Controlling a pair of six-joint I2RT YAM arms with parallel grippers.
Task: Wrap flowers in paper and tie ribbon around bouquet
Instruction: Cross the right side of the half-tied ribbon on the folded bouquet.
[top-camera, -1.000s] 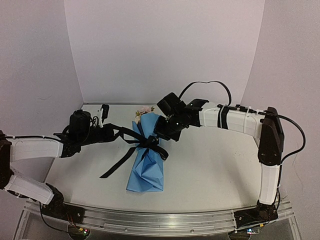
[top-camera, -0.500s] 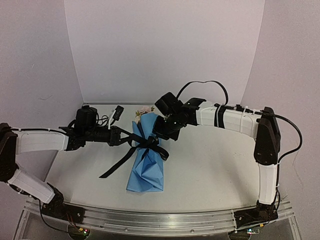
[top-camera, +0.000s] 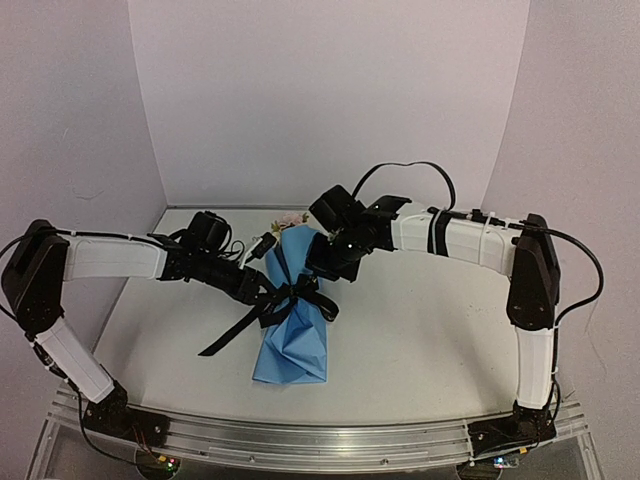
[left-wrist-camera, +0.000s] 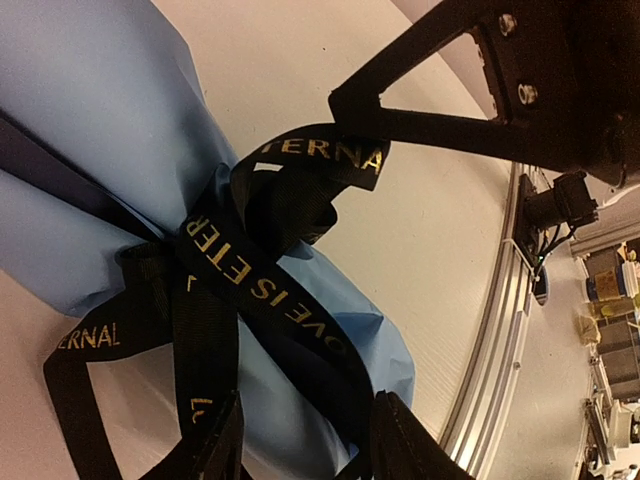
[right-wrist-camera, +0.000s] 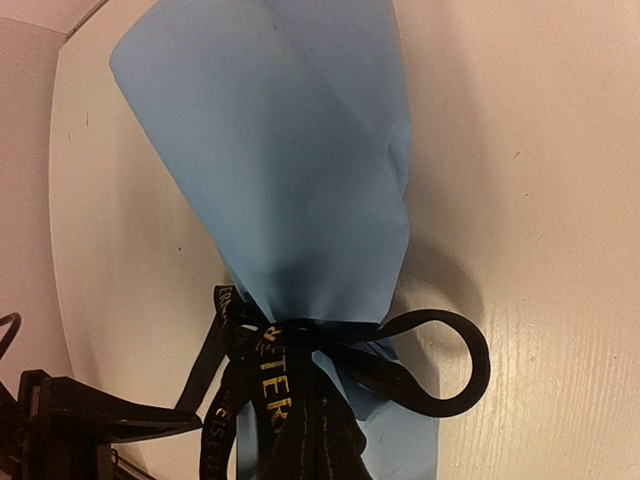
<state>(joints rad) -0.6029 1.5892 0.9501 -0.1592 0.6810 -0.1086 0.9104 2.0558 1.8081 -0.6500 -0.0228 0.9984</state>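
Observation:
The bouquet (top-camera: 295, 325) lies in the middle of the table, light blue paper (right-wrist-camera: 290, 160) wrapped round the flowers (top-camera: 290, 220), whose pale heads peek out at the far end. The black ribbon (top-camera: 297, 292) with gold letters is knotted round its waist; one tail (top-camera: 225, 338) trails toward the near left and a loop (right-wrist-camera: 445, 370) lies on the right. My left gripper (top-camera: 268, 290) sits at the knot's left side, open, with ribbon strands (left-wrist-camera: 250, 275) running between its fingers (left-wrist-camera: 405, 445). My right gripper (top-camera: 322, 266) is shut on a ribbon strand just above the knot.
A metal rail (top-camera: 300, 440) runs along the table's near edge, also visible in the left wrist view as the rail (left-wrist-camera: 500, 330). White walls enclose the back and both sides. Both arms converge over the bouquet's middle.
The left arm has swung right, from well left of the bouquet up to the knot, and its jaws have opened. The right arm and the bouquet have barely moved.

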